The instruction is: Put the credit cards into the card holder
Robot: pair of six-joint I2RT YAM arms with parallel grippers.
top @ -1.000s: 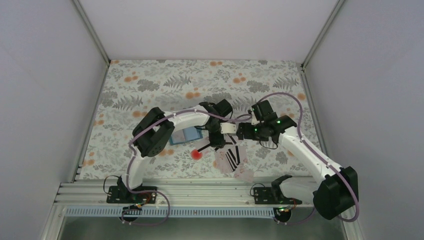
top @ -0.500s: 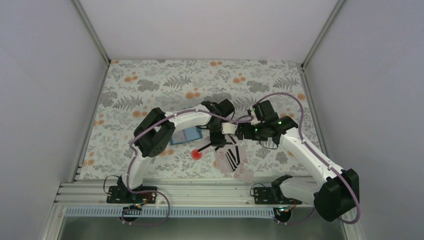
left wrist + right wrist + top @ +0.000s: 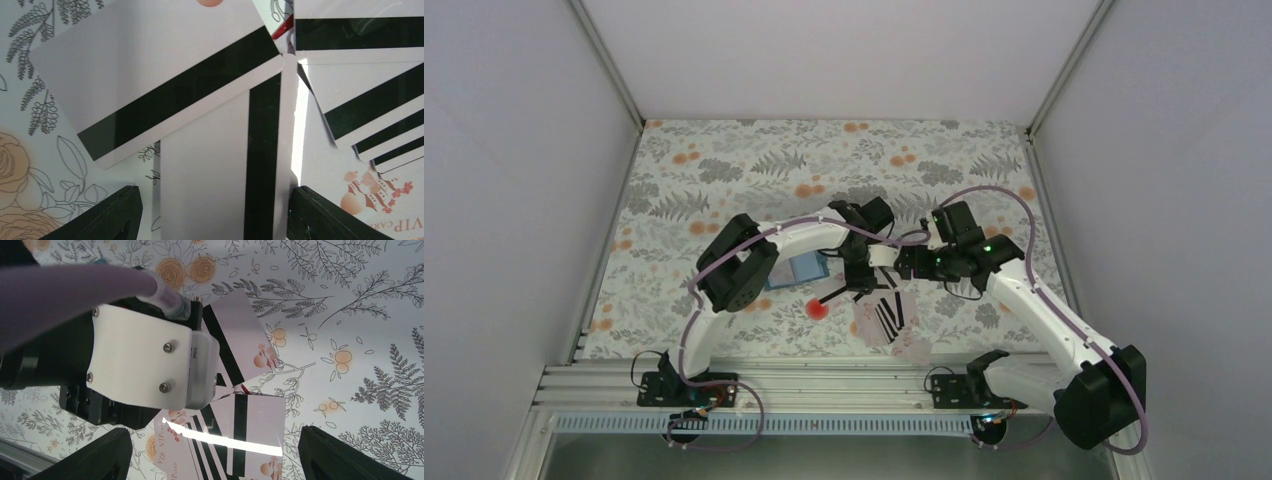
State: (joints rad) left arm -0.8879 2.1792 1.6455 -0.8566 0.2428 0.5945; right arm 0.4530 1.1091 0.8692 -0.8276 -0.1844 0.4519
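The left claw (image 3: 215,210) gapes astride the overlapping credit cards (image 3: 220,165) at lower centre; closing here may drag two together. The right claw (image 3: 215,450), also apart, crowds it; the card holder (image 3: 804,270) lies left of centre.

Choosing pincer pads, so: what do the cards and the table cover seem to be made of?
The cards: probably thin glossy plastic; a bright glare streak crosses them, corners are rounded. The table cover: seemingly matte printed cloth or paper; flowered pattern, no glare.
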